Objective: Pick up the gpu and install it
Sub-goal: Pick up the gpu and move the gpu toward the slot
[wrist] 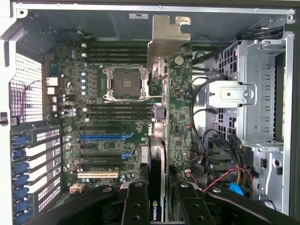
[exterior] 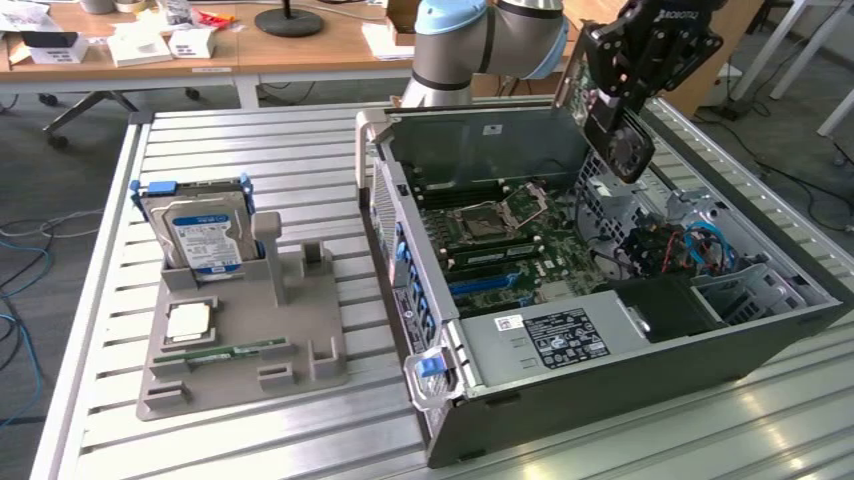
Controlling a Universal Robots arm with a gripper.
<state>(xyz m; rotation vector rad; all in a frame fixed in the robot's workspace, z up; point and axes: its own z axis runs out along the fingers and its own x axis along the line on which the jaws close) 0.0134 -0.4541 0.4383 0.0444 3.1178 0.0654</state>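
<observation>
Slats of pale metal made up the desk (exterior: pixel 267 140), which ran from the near edge back toward a row of wooden desks (exterior: pixel 307 50) littered with small boxes and the round black foot of a lamp (exterior: pixel 290 22). Grey floor (exterior: pixel 54 180) showed at the exterior view's left, with loose cables (exterior: pixel 20 240) trailing over it.

On the slatted desk sat a grey plastic holder (exterior: pixel 314 330) carrying a blue-labelled hard drive (exterior: pixel 207 240) upright in its slot, a square processor chip (exterior: pixel 188 320) lying flat, and a narrow green RAM stick (exterior: pixel 220 353) lying near its front edge. Just beside it, toward the exterior view's right, an open computer case (exterior: pixel 641 390) lay on its side, its motherboard (exterior: pixel 521 250) facing up.

The arm (exterior: pixel 467 40) reached over the far end of the case. Its hand (exterior: pixel 621 100) was clamped on the gpu (exterior: pixel 627 140), which hung on edge above the open case, clear of the board beneath.

From the wrist, the black fingers (wrist: pixel 136 201) pressed either side of the gpu (wrist: pixel 159 164), the hand (wrist: pixel 161 187) gripping it edge-on. The card's pale metal bracket (wrist: pixel 166 42) pointed away from the hand, toward the case's far wall. Beneath it lay the bare processor socket (wrist: pixel 125 84), a blue expansion slot (wrist: pixel 101 138), and the silver drive cage (wrist: pixel 258 93).
</observation>
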